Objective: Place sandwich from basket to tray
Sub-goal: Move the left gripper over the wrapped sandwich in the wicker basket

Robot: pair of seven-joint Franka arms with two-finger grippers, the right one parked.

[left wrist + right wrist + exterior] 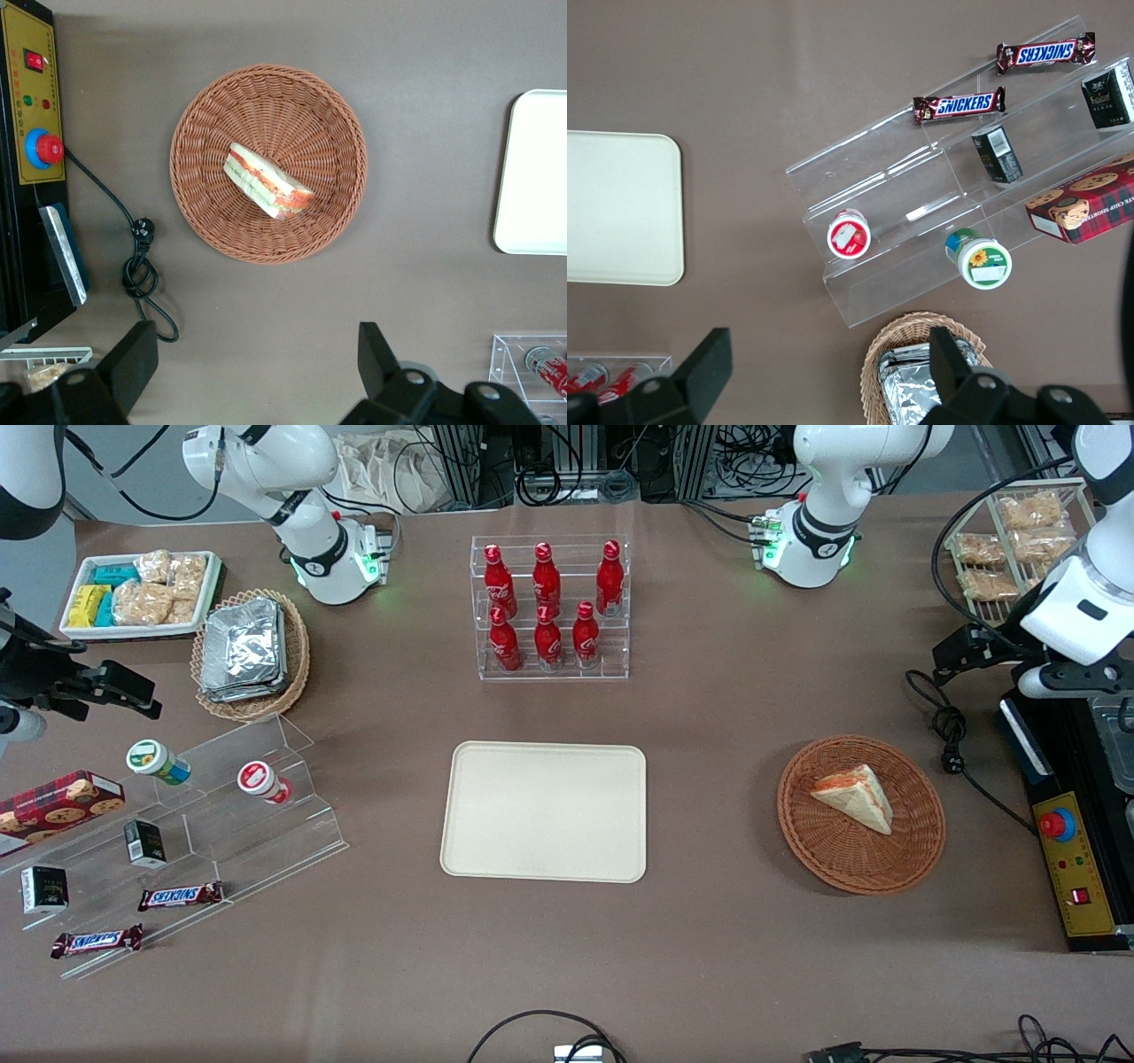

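The triangular sandwich (857, 796) lies flat in the round wicker basket (912, 850). The cream tray (544, 811) sits bare beside it, apart.

The open pincer (257, 376) hangs above the counter near the basket.

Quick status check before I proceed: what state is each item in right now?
sandwich: lying in the basket, untouched
basket: holds only the sandwich
tray: bare, nothing on it
pincer: open, high above the table beside the basket, holding nothing
red bottles: upright in their clear rack
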